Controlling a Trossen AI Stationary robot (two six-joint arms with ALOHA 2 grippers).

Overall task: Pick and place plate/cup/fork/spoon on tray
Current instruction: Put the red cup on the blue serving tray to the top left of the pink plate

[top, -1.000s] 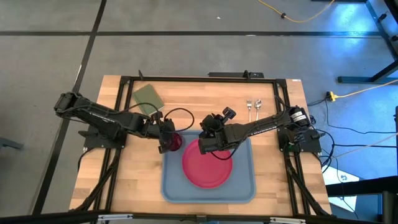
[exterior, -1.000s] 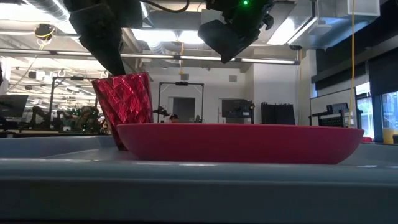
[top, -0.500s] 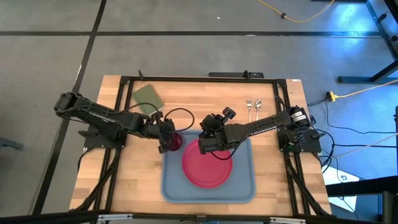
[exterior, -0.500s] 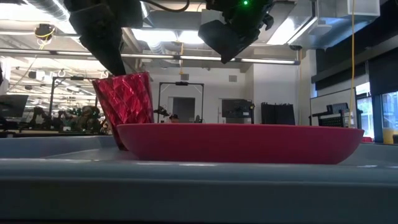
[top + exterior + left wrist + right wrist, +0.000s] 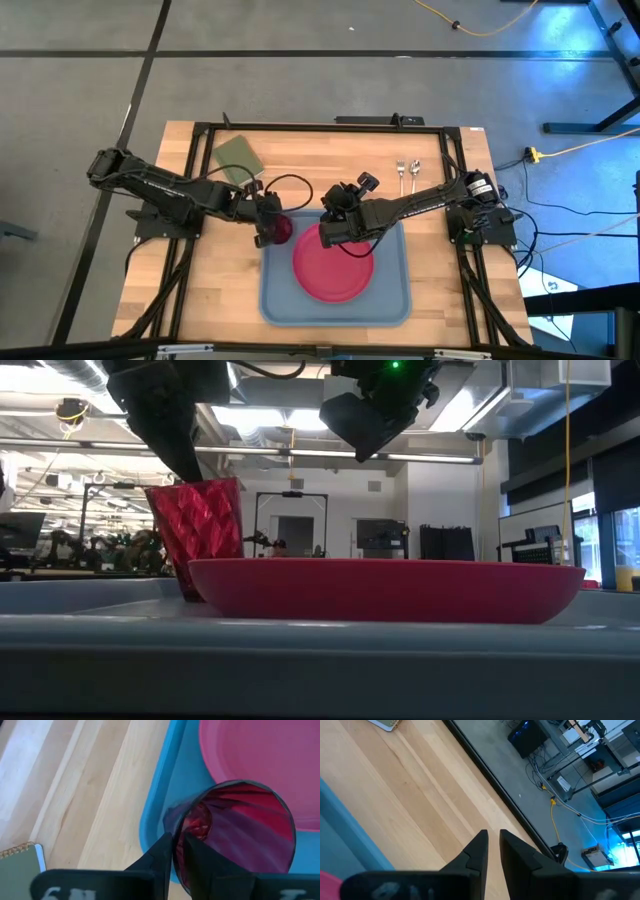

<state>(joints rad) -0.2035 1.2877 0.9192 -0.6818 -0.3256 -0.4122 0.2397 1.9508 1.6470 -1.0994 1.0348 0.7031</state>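
Observation:
The dark red cup (image 5: 281, 228) stands over the far left corner of the light blue tray (image 5: 390, 300), and my left gripper (image 5: 267, 228) is opening at its rim. The pink-red plate (image 5: 333, 267) lies on the tray. My right gripper (image 5: 335, 226) is slightly open and empty, raised above the plate's far left edge. In the low view the cup (image 5: 196, 530) stands behind the plate (image 5: 385, 588), which hides its base. The fork (image 5: 401, 170) and the spoon (image 5: 415, 170) lie side by side on the table at the far right. My left gripper straddles the cup's wall at the rim (image 5: 176, 836), on the side toward the table's left. One finger (image 5: 160, 854) is outside and the other finger (image 5: 196, 856) is inside the cup. The fingers slant down from the left. The cup stands nearly upright, mouth up.
A green pad (image 5: 238, 153) lies at the table's far left. A black frame (image 5: 300, 126) runs around the tabletop. Bare wood lies to the left of the tray and between the tray and the far edge.
My left gripper has begun to open at the cup's rim. The plate and my right gripper have kept still.

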